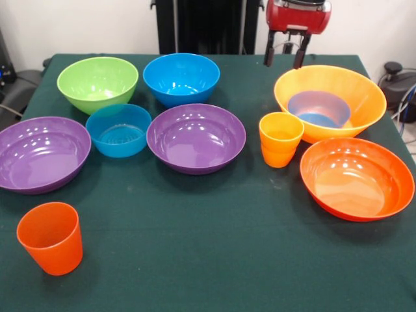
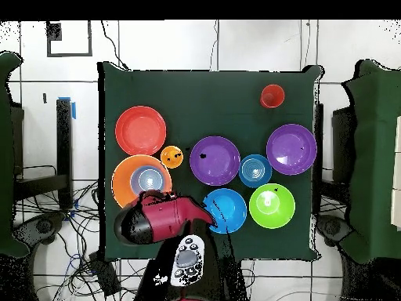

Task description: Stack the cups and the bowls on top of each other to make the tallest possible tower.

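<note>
My gripper (image 1: pixel 285 57) hangs open and empty over the far rim of the large yellow-orange bowl (image 1: pixel 364 91), which holds a small translucent blue bowl (image 1: pixel 318 109). The yellow-orange cup (image 1: pixel 280 138) stands in front of it, beside the wide red-orange bowl (image 1: pixel 357 177). Two purple bowls (image 1: pixel 196 138) (image 1: pixel 40 153) flank the other small translucent blue bowl (image 1: pixel 119 130). The lime green bowl (image 1: pixel 97 83) and the medium blue bowl (image 1: pixel 181 78) sit behind them. The red-orange cup (image 1: pixel 51 237) stands alone near the front left. In the overhead view my arm (image 2: pixel 157 219) covers the near edge of the yellow-orange bowl (image 2: pixel 119 168).
Everything stands on a dark green cloth-covered table (image 1: pixel 195 260). The black pedestal (image 1: pixel 201 26) stands at the far side. Cables and equipment (image 1: pixel 396 78) lie off the table's sides.
</note>
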`<state>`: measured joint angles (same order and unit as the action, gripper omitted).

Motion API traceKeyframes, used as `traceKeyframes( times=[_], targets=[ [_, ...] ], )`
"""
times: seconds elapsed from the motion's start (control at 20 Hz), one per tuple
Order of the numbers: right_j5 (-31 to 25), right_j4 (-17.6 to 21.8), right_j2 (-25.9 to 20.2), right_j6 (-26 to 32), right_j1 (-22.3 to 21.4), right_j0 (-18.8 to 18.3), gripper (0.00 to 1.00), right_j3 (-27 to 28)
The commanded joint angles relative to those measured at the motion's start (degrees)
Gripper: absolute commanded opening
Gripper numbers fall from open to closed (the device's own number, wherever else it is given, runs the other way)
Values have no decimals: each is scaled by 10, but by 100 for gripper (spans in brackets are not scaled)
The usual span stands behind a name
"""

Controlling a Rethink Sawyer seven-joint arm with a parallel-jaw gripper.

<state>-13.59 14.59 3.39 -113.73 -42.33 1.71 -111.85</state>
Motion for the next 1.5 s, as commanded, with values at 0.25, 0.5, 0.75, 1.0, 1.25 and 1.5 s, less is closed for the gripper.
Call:
traceKeyframes(
  times=[0.25, 0.5, 0.75, 1.0, 1.25, 1.5],
  targets=[
    [53, 34, -11, -48, 58, -2, 100, -11],
    [64, 34, -9, -45, 69, -4, 100, -9],
    [67, 33, -7, -43, 71, -3, 100, -8],
    [69, 32, -6, -41, 75, -2, 100, -4],
    [76, 32, -2, -44, 80, 0, 100, -5],
    [66, 21, 1, -49, 87, 13, 100, 11]
  ],
)
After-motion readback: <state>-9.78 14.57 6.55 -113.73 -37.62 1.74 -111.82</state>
